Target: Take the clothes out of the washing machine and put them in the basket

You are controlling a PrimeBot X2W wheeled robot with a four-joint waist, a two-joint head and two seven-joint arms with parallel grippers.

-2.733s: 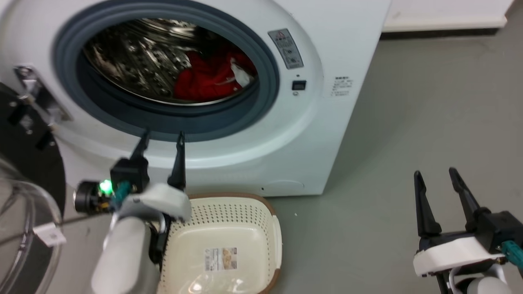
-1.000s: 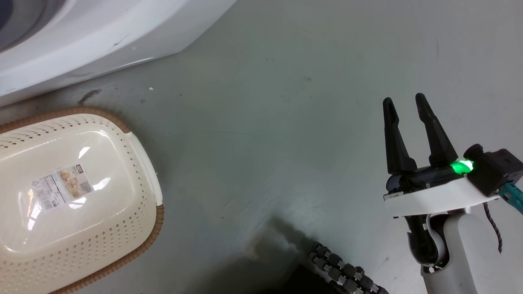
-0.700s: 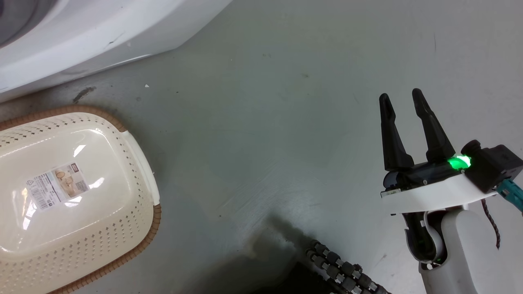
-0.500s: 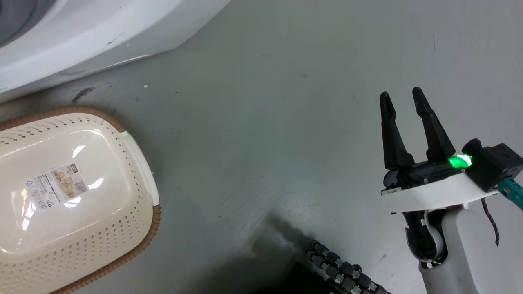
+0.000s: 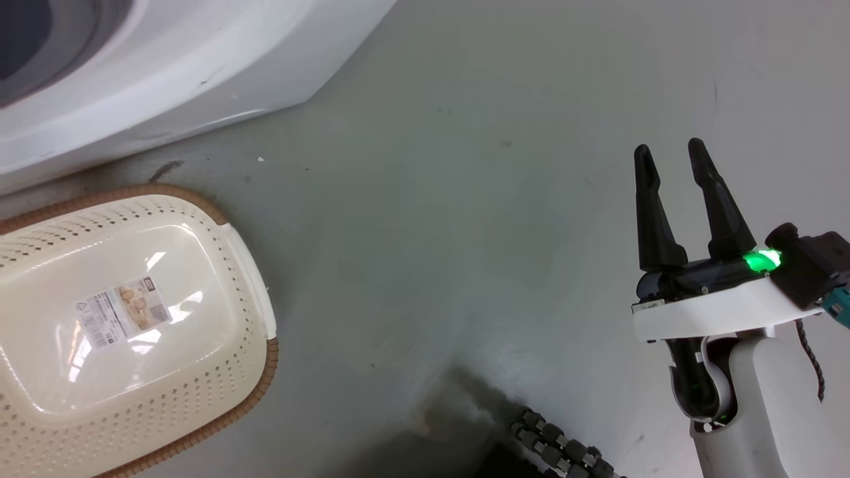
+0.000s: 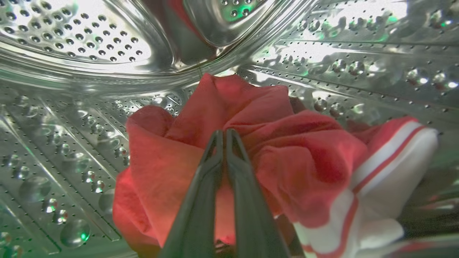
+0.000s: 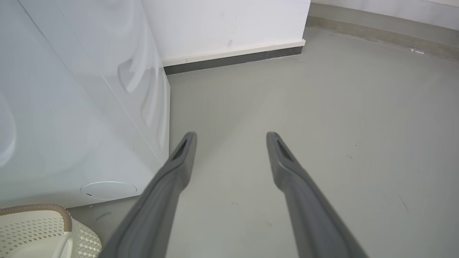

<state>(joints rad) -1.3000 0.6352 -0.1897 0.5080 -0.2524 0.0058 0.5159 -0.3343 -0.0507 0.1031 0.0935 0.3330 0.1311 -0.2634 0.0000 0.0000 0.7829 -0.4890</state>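
Clothes of crumpled red fabric, white-striped trim at four o'clock, sit pinched by the left gripper; right gripper spread wide.

The right pincer has two long, tapered black fingers on a black base, with a green light glowing at its 3 o'clock. At its 6 o'clock sits a white plate on a pale rounded forearm — a black camera block, teal plug and braided dark cable sit at 3 o'clock. The left pincer shows slim dark-grey fingers.
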